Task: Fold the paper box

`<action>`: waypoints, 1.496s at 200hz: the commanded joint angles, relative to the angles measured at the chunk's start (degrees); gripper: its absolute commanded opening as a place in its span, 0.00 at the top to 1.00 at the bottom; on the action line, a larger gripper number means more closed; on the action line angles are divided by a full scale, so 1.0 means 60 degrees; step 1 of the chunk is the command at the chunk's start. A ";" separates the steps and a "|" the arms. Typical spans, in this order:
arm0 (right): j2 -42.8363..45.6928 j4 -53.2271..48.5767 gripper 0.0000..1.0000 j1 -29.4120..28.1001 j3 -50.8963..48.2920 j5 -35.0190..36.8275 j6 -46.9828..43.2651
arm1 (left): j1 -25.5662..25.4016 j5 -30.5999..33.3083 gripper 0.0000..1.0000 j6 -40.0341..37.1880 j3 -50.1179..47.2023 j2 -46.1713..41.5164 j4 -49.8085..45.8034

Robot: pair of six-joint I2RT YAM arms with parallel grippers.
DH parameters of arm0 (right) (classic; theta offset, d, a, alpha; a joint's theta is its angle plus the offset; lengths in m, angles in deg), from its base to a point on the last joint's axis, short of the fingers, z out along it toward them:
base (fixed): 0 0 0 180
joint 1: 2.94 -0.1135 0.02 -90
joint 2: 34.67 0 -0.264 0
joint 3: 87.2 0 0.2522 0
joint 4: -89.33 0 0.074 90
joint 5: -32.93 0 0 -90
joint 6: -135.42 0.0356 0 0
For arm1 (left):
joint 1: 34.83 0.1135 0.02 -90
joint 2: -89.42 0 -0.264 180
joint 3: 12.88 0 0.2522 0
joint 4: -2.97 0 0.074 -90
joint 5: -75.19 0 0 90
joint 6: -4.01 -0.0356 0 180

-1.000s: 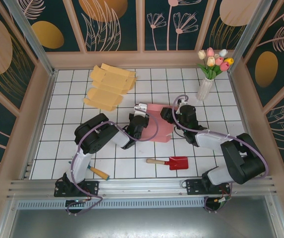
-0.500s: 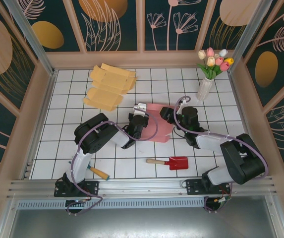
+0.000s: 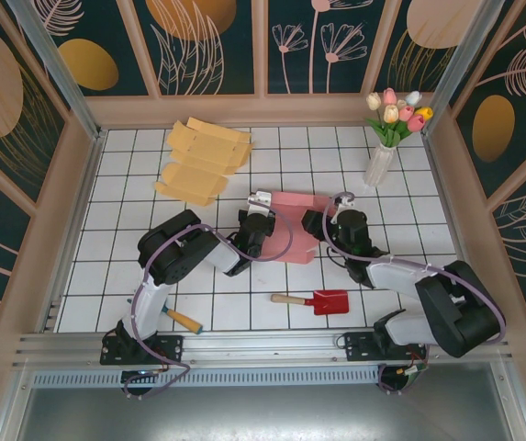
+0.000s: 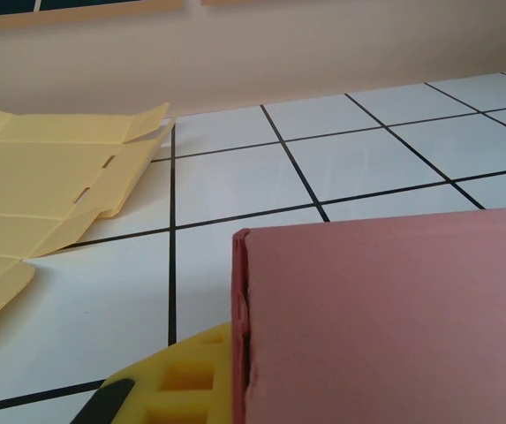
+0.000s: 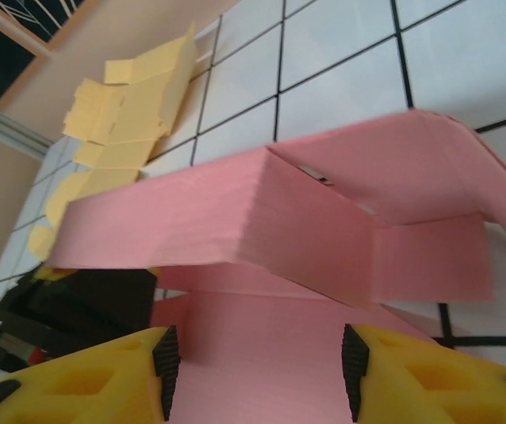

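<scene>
Top view: my right gripper (image 3: 323, 222) has slid closer over the pink box (image 3: 297, 241) mid-table, while my left gripper (image 3: 261, 206) stays at its left edge.
Left wrist: clamped shut on the box wall, beside my finger (image 4: 186, 380).
Right wrist: jaws apart, astride the box floor. I judge a flap fold comes next.

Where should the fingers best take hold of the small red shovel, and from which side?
Probably the wooden handle, from above, closing across it: the shovel lies flat, its handle is slim and straight with bare tile on both sides, while the blade is wide.
</scene>
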State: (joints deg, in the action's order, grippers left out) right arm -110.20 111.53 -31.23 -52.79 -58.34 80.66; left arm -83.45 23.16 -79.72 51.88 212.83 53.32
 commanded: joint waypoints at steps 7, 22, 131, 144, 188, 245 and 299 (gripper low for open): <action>-0.0171 0.0375 0.48 -0.0024 -0.0146 0.0316 -0.0587 | 0.0049 0.0061 1.00 0.0029 0.0067 0.0217 -0.0427; -0.0425 0.0472 0.49 0.0103 -0.0076 0.0316 -0.0763 | 0.0050 0.0062 1.00 0.0033 0.0098 0.0228 -0.0491; -0.2740 0.1222 0.50 0.1280 0.0837 -0.0066 -0.0835 | 0.0128 -0.0133 1.00 0.0129 0.0245 0.0198 -0.0894; -0.2881 0.1235 0.49 0.1339 0.0895 -0.0066 -0.0848 | 0.0121 -0.0147 1.00 0.0127 0.0253 0.0188 -0.0896; -0.3410 0.1989 0.50 0.1402 0.0991 -0.0920 -0.1235 | 0.0140 -0.0173 1.00 0.0127 0.0245 0.0180 -0.0912; -0.3397 0.2711 0.54 0.1264 0.0985 -0.1940 -0.1382 | 0.0148 -0.0167 1.00 0.0143 0.0259 0.0200 -0.0931; -0.3102 0.2430 0.55 0.0769 0.0991 -0.1633 -0.1567 | 0.0141 -0.0161 1.00 0.0153 0.0276 0.0202 -0.0932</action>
State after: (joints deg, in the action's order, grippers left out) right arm -130.79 123.22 -25.18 -48.03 -67.28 72.62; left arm -83.08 22.97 -78.87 53.08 212.83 51.14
